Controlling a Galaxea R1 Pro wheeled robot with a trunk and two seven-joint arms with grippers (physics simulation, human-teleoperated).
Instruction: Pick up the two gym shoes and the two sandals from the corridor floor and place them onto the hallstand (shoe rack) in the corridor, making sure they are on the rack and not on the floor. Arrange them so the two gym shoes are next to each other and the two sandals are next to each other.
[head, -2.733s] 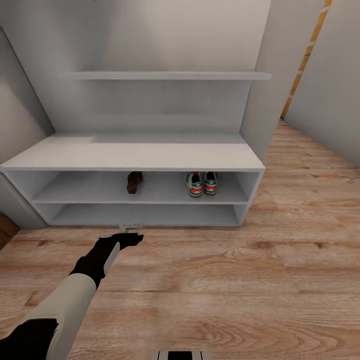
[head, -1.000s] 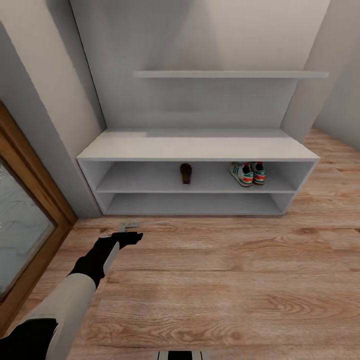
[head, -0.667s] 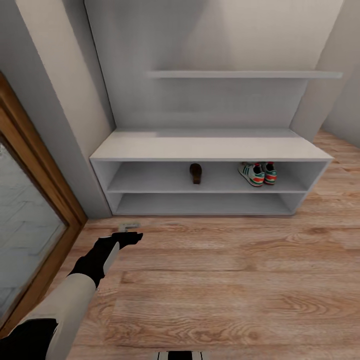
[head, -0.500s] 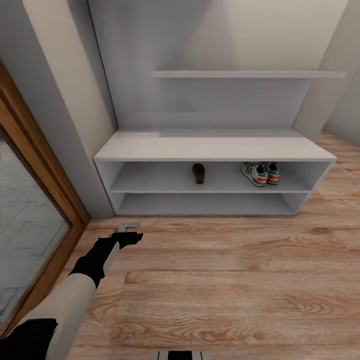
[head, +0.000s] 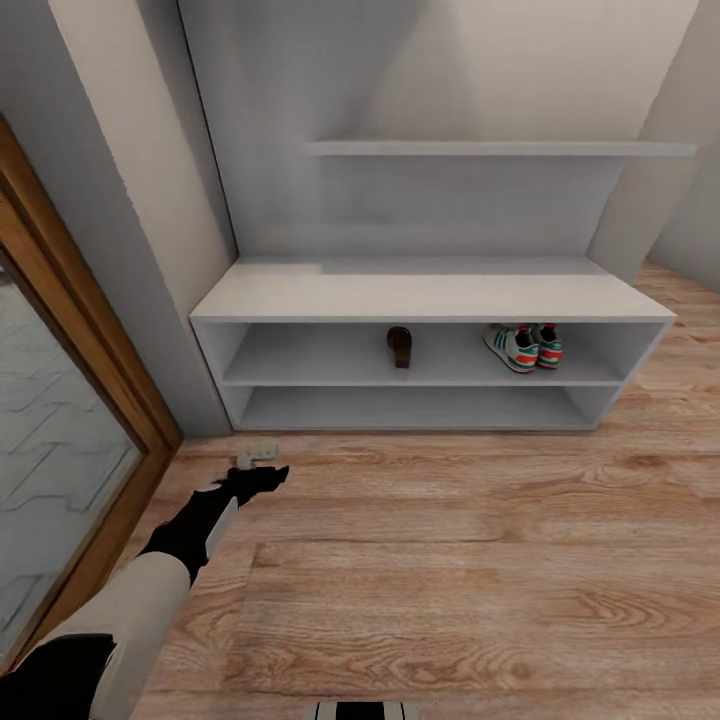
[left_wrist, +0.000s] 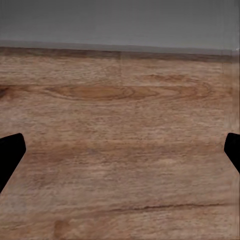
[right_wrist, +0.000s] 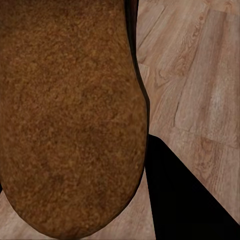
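Carrying second sandal (right_wrist: 70, 115) in right jaws, left gripper (head: 258, 458) wide; next we shelve it beside sandal (head: 400, 346) mid-rack (head: 430, 297).

**Soft, even light with blurry close-ups**

Diffuse, shadowless-looking light is washing the pale grey-white hallstand (head: 430, 298), with dim shade gathering inside its open shelves. The light brown wood-grain plank floor (head: 480, 560) is rendering slightly smeared. The right wrist view is showing a blurred, grainy dark-brown sandal sole (right_wrist: 70, 115).
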